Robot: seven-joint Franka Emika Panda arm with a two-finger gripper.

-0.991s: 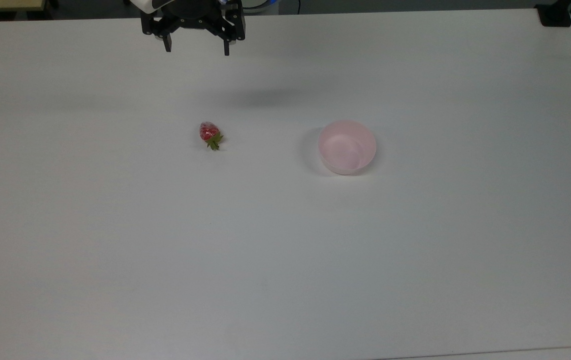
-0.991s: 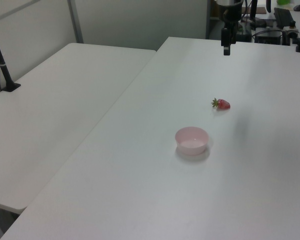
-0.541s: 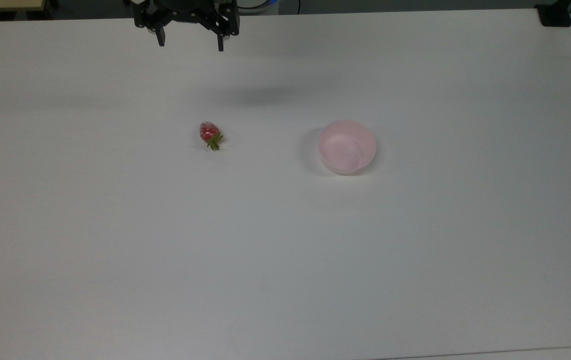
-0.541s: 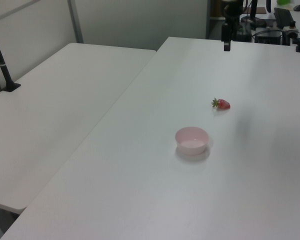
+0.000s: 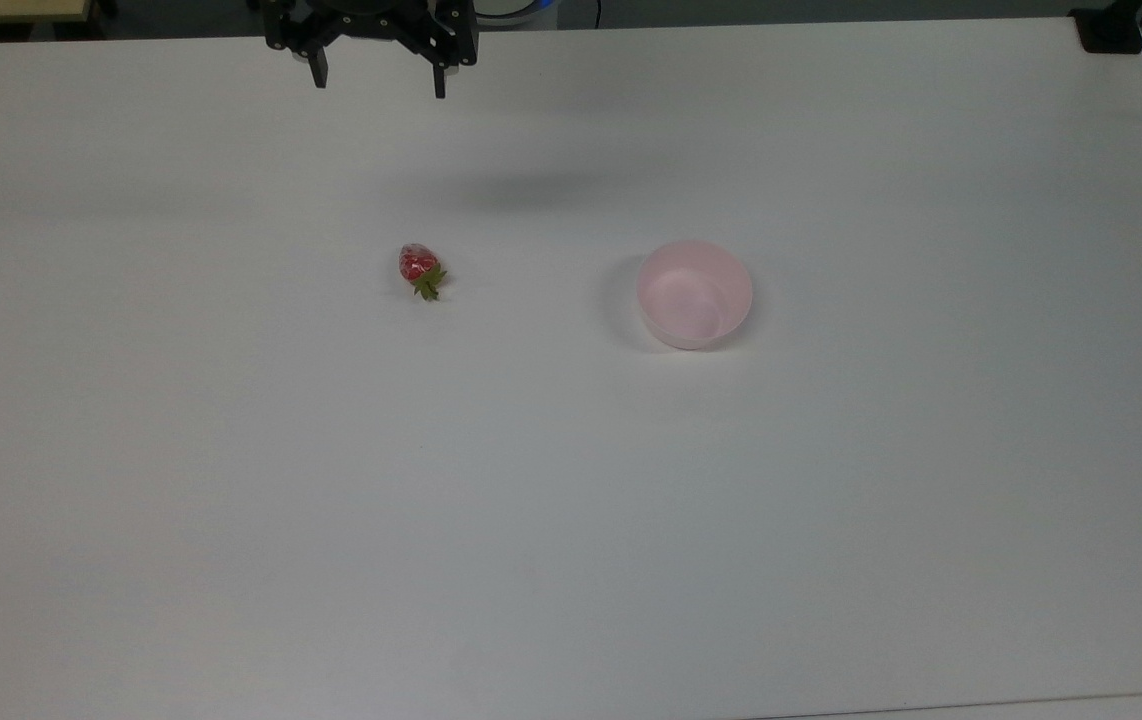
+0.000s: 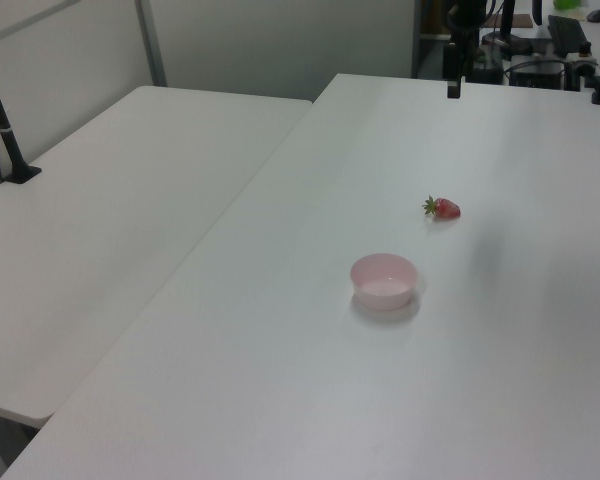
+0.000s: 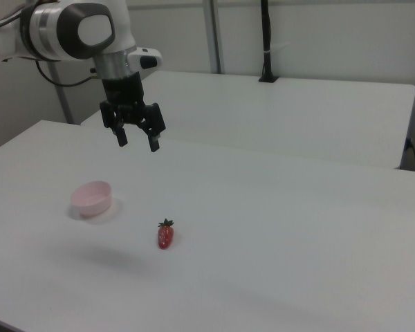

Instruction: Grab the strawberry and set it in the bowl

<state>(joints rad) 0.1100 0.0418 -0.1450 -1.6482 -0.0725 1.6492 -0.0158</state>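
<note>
Since a second ago my pincer [image 5: 378, 88] has slid toward the top view's upper edge and slightly to the top view's left, while the strawberry [image 5: 419, 268] and the bowl [image 5: 695, 294] lie exactly where they were. From the top view, my fingers stand wide apart and hold nothing, hanging over the far strip of the white counter [image 5: 571, 500]; the strawberry rests on bare counter well below them in the picture, leaves pointing toward the top view's lower right, and the bowl sits well apart from it on the top view's right. From the left view, the strawberry [image 6: 444, 208] lies on its side beyond the bowl [image 6: 384, 279], leaves toward the left view's left, with clear counter between them, and my pincer [image 6: 453, 88] hangs far back, edge-on. From the right view, the pincer [image 7: 138, 139] is high above the counter with both fingers spread and empty; the strawberry [image 7: 165, 236] lies nearer the camera, leaves pointing away, and the bowl [image 7: 91, 198] stands on the right view's left. I judge the strawberry light, glossy and likely slippery, with a rounded body that could roll or squirt out, so I should close gently across its widest red part, not on the leaves or the tapered tip.
</note>
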